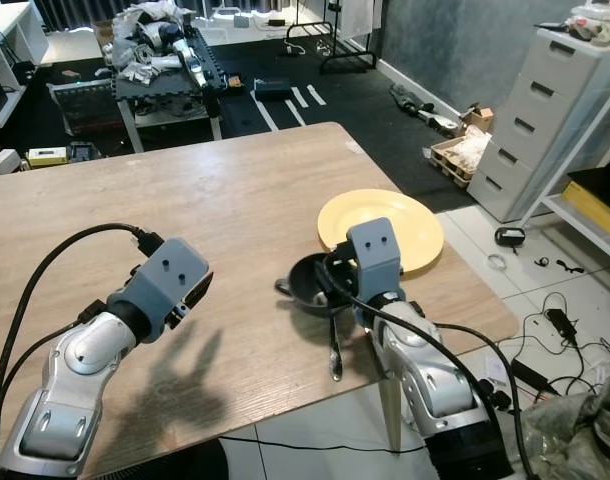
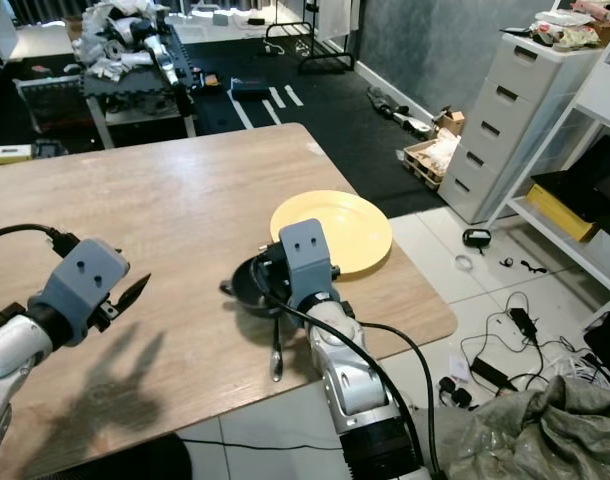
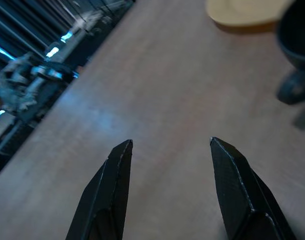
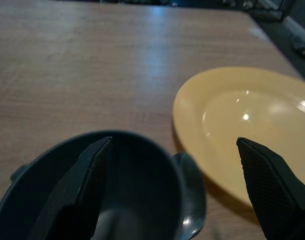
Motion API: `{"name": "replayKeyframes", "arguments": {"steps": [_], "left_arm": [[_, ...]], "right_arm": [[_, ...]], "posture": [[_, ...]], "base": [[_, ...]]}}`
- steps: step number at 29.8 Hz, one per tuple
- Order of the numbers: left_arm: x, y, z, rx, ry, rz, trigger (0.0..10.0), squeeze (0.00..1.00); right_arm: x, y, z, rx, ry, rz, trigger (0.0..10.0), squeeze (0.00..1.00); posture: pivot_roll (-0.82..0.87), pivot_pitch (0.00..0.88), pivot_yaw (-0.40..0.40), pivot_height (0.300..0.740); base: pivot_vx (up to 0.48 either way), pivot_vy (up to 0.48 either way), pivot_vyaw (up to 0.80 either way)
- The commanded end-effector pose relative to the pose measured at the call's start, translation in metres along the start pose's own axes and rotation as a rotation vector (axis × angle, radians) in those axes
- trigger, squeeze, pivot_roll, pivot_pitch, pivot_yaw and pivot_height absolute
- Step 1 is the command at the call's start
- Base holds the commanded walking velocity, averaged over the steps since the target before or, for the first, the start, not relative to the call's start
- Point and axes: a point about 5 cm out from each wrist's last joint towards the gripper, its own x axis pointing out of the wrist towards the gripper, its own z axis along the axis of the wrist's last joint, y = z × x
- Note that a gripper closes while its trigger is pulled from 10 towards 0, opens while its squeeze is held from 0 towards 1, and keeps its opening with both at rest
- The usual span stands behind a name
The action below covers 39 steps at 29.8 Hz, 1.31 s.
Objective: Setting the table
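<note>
The round yellow plate (image 1: 385,226) lies flat on the wooden bench (image 1: 185,220), near the bench's right-hand edge. Starting from the left, the left end effector (image 3: 167,150) hovers above bare wood at the near left part of the bench, its two black fingers (image 3: 115,170) spread apart with nothing between them; its shadow falls on the wood just beneath and in front of it. A black cable loops back from its grey wrist housing.

Moving right, a dark, rounded bowl with small side handles (image 1: 310,282) sits on the bench just beside the plate's near-left rim, close enough that I cannot tell whether the two touch. A metal spoon (image 1: 334,350) lies on the wood against the bowl's near side, its handle running toward the bench's front edge; in the right wrist view one of the dark bowl's side handles is between the bowl and the plate.

The right end effector (image 4: 172,145) is over that dark bowl, fingers spread wide: one finger (image 4: 77,185) stands over the bowl's interior, the other over the plate's near rim. It grips nothing.

Beyond the bench, on the right, stands a grey chest of drawers (image 1: 540,110).
</note>
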Motion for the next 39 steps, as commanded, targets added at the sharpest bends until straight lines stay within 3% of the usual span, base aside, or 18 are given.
{"name": "replayKeyframes", "arguments": {"steps": [1, 2, 6, 10, 17, 18, 21, 22, 23, 33, 39], "left_arm": [[-0.002, -0.006, -0.003, 0.008, 0.013, -0.015, 10.0, 0.00], [-0.004, -0.012, -0.003, 0.010, 0.015, -0.032, 10.0, 0.00], [-0.006, -0.023, -0.001, -0.011, 0.016, -0.056, 10.0, 0.00], [-0.005, -0.028, -0.001, -0.016, 0.014, -0.060, 10.0, 0.00], [-0.004, -0.031, 0.000, -0.024, 0.012, -0.056, 10.0, 0.00], [-0.004, -0.032, 0.001, -0.029, 0.011, -0.050, 10.0, 0.00], [-0.004, -0.033, 0.002, -0.032, 0.011, -0.047, 10.0, 0.00], [-0.004, -0.033, 0.002, -0.034, 0.012, -0.044, 10.0, 0.00], [-0.005, -0.034, 0.001, -0.035, 0.014, -0.042, 10.0, 0.00], [-0.006, -0.033, 0.000, -0.033, 0.022, -0.039, 10.0, 0.00], [-0.004, -0.034, 0.001, -0.034, 0.021, -0.042, 10.0, 0.00]], "right_arm": [[0.001, -0.001, 0.005, -0.001, -0.021, 0.004, 10.0, 0.80], [0.002, -0.006, 0.005, -0.016, -0.010, -0.013, 10.0, 0.00], [0.002, -0.014, -0.006, -0.036, 0.066, 0.014, 10.0, 0.00], [-0.001, -0.013, -0.012, -0.031, 0.125, 0.119, 10.0, 0.00], [0.003, -0.018, -0.013, -0.080, 0.163, 0.145, 10.0, 0.00], [0.006, -0.020, -0.016, -0.104, 0.190, 0.152, 7.8, 0.00], [0.007, -0.020, -0.020, -0.112, 0.211, 0.163, 7.8, 0.00], [0.007, -0.020, -0.021, -0.120, 0.219, 0.173, 0.6, 0.00], [0.005, -0.018, -0.025, -0.124, 0.231, 0.190, 0.0, 0.00], [-0.008, -0.007, -0.046, -0.158, 0.298, 0.322, 0.0, 0.00], [-0.008, -0.011, -0.040, -0.084, 0.257, 0.303, 0.0, 0.00]], "posture": [[0.02, 0.030, 0.055, 0.740], [0.02, 0.027, 0.054, 0.740], [0.01, 0.024, 0.051, 0.740], [0.00, 0.022, 0.043, 0.740], [0.00, 0.018, 0.030, 0.740], [0.01, 0.018, 0.022, 0.740], [0.01, 0.018, 0.021, 0.740], [0.01, 0.021, 0.019, 0.740], [0.01, 0.023, 0.019, 0.740], [0.01, 0.031, 0.025, 0.740], [0.00, 0.031, 0.029, 0.740]], "base": [[0.000, 0.000, 0.00], [0.000, 0.000, 0.00], [0.000, 0.000, 0.00], [0.000, 0.000, 0.00], [0.000, 0.000, 0.00], [0.000, 0.000, 0.00], [0.000, 0.000, 0.00], [0.000, 0.000, 0.00], [0.000, 0.000, 0.00], [0.000, 0.000, 0.00], [0.000, 0.000, 0.00]]}}
